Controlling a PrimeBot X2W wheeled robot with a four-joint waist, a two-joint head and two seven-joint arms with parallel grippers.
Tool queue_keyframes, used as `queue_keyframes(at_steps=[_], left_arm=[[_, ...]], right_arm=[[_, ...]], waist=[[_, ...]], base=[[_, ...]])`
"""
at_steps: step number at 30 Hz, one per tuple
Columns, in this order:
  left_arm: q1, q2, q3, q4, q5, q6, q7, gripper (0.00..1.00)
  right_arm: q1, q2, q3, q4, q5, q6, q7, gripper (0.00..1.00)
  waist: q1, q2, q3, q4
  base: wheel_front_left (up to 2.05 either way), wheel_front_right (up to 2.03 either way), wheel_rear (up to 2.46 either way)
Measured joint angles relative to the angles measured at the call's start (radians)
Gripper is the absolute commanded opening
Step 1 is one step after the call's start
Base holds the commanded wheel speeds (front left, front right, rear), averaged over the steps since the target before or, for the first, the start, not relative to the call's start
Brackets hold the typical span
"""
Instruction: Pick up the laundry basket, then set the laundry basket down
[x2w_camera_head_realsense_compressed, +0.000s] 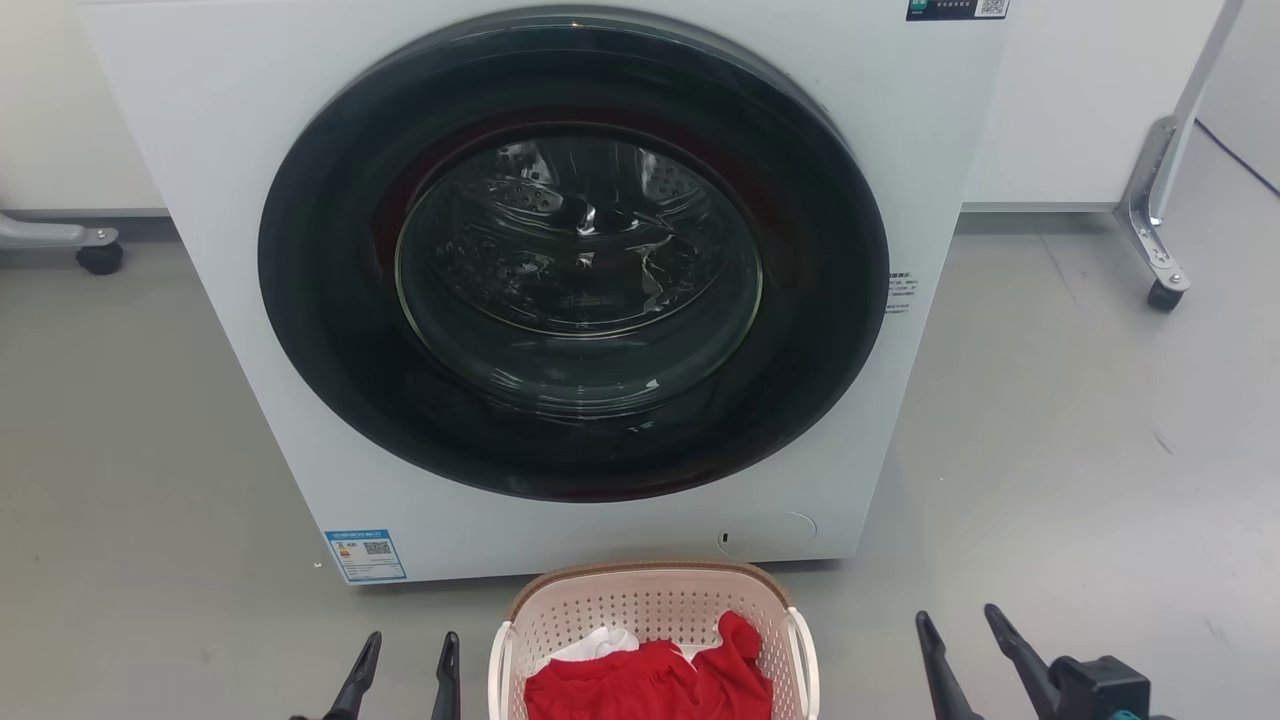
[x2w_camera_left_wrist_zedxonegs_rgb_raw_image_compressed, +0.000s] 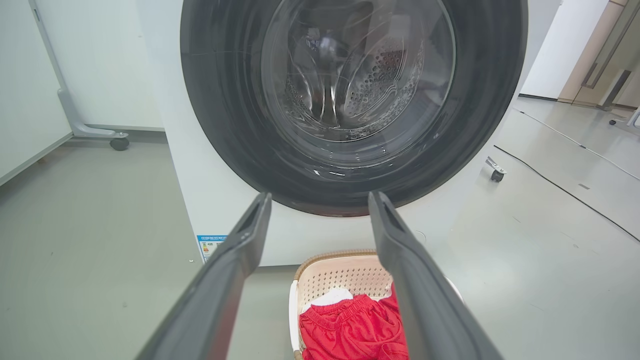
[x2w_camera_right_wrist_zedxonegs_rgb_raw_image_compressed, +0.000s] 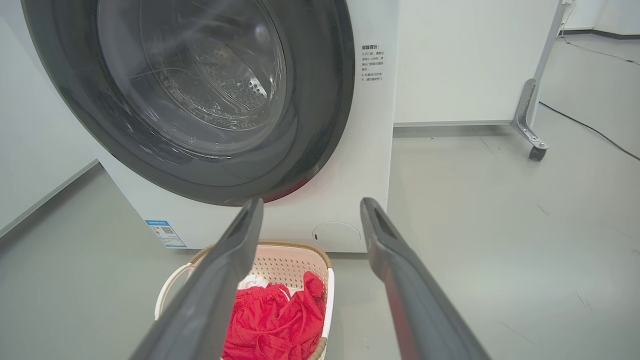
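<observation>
I counted one laundry basket (x2w_camera_head_realsense_compressed: 655, 605); it stood on the grey floor (x2w_camera_head_realsense_compressed: 1050, 450) just in front of the one washing machine (x2w_camera_head_realsense_compressed: 200, 150), below its round dark door (x2w_camera_head_realsense_compressed: 330, 300), which was closed; the basket's lower part ran off the bottom edge of the head view. The basket had two white side handles, one on its left (x2w_camera_head_realsense_compressed: 500, 660) and one on its right (x2w_camera_head_realsense_compressed: 803, 650), and a brown woven-look rim across its far side. Inside it I saw two colours of cloth: a crumpled red garment (x2w_camera_head_realsense_compressed: 650, 685) filling most of the visible part, and a small bit of white fabric (x2w_camera_head_realsense_compressed: 600, 640) showing behind it, towards the machine; whether the red was one piece or more I could not tell.

I had two grippers in view; the left gripper (x2w_camera_head_realsense_compressed: 413, 640) sat just left of the basket and the right gripper (x2w_camera_head_realsense_compressed: 955, 612) further off to its right; each had its two dark fingers spread apart with nothing between them, and neither touched the basket.

On the machine's front I counted one blue sticker (x2w_camera_head_realsense_compressed: 366, 555) at the lower left and one round cover (x2w_camera_head_realsense_compressed: 770, 535) at the lower right. Two wheeled frame feet stood on the floor behind, one at the far left (x2w_camera_head_realsense_compressed: 100, 257) and one at the far right (x2w_camera_head_realsense_compressed: 1165, 295).
</observation>
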Motion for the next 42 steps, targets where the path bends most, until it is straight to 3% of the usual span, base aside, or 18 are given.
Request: queue_keyframes(at_steps=[14,42], left_arm=[[0.073,-0.015,0.053,-0.067,0.049,0.000,0.000,1.00],[0.114,-0.047,0.085,-0.083,0.093,0.000,0.000,1.00]], right_arm=[[0.121,0.019,-0.137,-0.066,-0.091,0.000,0.000,1.00],[0.186,0.065,-0.206,-0.170,-0.208,0.000,0.003,1.00]], waist=[[0.0000,-0.0001,-0.004,0.005],[0.0000,0.0000,0.007,0.011]], base=[[0.00,0.00,0.00],[0.00,0.00,0.00]])
